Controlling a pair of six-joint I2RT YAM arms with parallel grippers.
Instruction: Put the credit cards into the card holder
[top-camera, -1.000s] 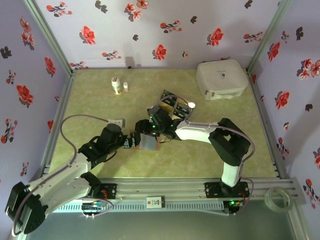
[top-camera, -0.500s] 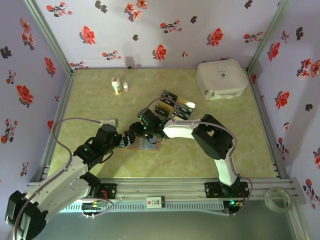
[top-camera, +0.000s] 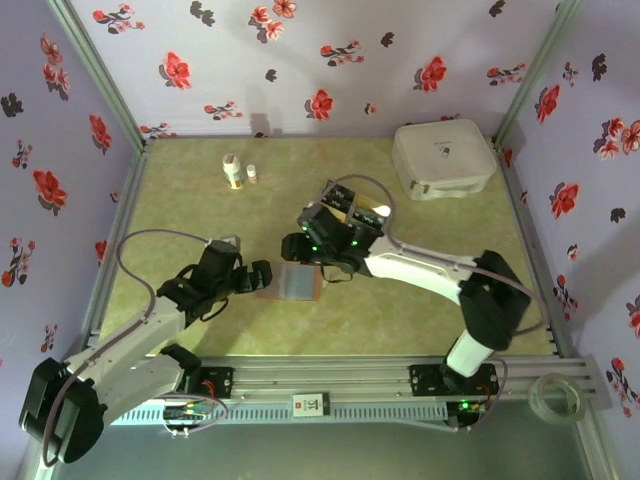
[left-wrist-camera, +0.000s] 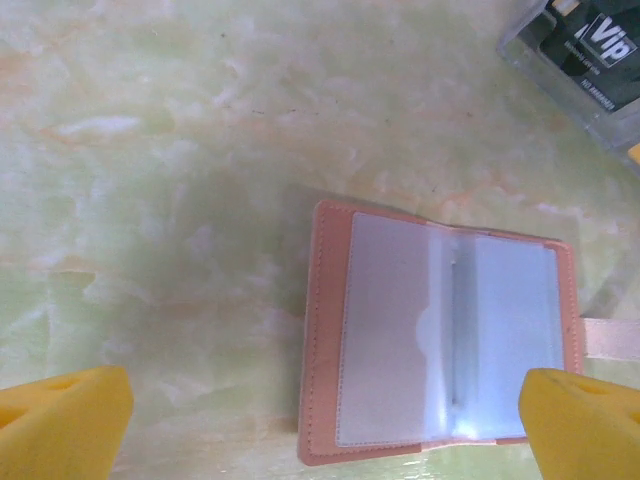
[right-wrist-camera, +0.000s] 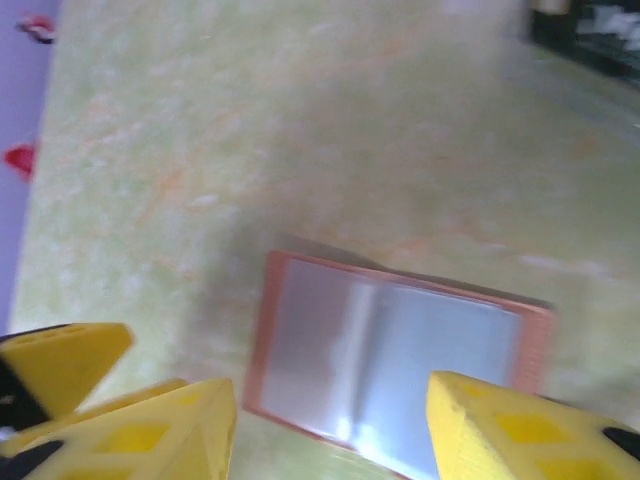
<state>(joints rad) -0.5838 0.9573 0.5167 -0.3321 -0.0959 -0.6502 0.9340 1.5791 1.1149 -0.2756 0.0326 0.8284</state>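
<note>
The card holder (top-camera: 297, 283) lies open and flat on the green table, a reddish-brown rim around grey-blue sleeves (left-wrist-camera: 440, 345). My left gripper (top-camera: 263, 278) sits low at its left edge, open, its yellow fingertips (left-wrist-camera: 60, 420) straddling the near end of the holder (right-wrist-camera: 390, 360). My right gripper (right-wrist-camera: 335, 440) hovers above the holder's far side, open with nothing between its fingers (right-wrist-camera: 520, 430). The credit cards (top-camera: 343, 195), black and gold, stand in a clear tray just behind the right wrist. One black card (left-wrist-camera: 590, 45) appears at the top right of the left wrist view.
A large white rounded case (top-camera: 443, 158) sits at the back right. Two small bottles (top-camera: 233, 172) stand at the back left. A small grey camera is mounted on the left arm's wrist. Flowered walls close in the table on three sides.
The right arm has swung its elbow out to the right and lifted its gripper back off the holder, which now lies fully uncovered. The left gripper has stayed at the holder's left edge.
</note>
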